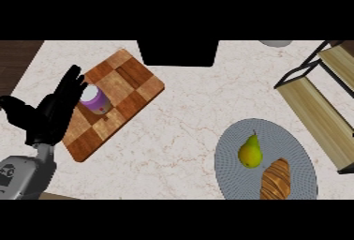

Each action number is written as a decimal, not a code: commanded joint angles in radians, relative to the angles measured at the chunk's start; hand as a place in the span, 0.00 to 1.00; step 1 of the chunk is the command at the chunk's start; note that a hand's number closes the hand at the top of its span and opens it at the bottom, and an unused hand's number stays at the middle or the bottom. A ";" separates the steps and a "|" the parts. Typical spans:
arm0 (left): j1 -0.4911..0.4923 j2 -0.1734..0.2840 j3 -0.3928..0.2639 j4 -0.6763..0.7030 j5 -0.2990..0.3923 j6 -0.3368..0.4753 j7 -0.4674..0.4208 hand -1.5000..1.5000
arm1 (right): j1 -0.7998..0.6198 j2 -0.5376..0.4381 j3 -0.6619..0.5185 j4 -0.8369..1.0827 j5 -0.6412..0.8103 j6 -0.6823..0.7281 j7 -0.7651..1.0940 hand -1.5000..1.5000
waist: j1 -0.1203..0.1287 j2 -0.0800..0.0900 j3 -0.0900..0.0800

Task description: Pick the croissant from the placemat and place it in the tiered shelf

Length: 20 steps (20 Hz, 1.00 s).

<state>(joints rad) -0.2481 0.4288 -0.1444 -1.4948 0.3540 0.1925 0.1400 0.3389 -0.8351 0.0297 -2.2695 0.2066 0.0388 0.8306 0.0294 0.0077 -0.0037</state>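
A brown croissant [276, 180] lies on the round grey placemat [294, 145] at the lower right, partly cut off by the view's lower edge. Beside it on the mat stands a yellow-green pear [250, 151]. The tiered shelf [319, 105], light wooden boards in a black frame, runs along the right edge just above the mat. My left hand [52, 108] is open at the far left, fingers up, over the edge of a checkered board. My right hand does not show in the head view.
A checkered wooden cutting board [121, 89] lies at the upper left with a small purple and white jar [94, 99] on it. A black box [178, 52] sits at the top middle. A pale object [276, 43] peeks in at the top right.
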 commanded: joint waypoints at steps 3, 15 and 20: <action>-0.005 0.002 0.022 0.017 -0.003 -0.027 0.008 0.50 | -0.235 0.099 0.308 0.051 0.192 0.026 0.282 0.00 | 0.005 -0.002 0.002; -0.036 -0.021 0.053 0.053 -0.026 -0.031 0.020 0.50 | -0.323 0.204 0.476 0.168 0.322 0.173 0.482 0.00 | -0.026 -0.008 0.003; -0.027 -0.024 0.063 0.048 -0.045 -0.039 0.028 0.50 | -0.334 0.236 0.450 0.210 0.320 0.204 0.457 0.00 | -0.030 -0.008 0.003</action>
<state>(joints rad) -0.2835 0.3918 -0.1047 -1.4603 0.3092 0.1795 0.1664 0.0071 -0.6245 0.4772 -2.0544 0.5178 0.1707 1.1407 0.0069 0.0005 -0.0008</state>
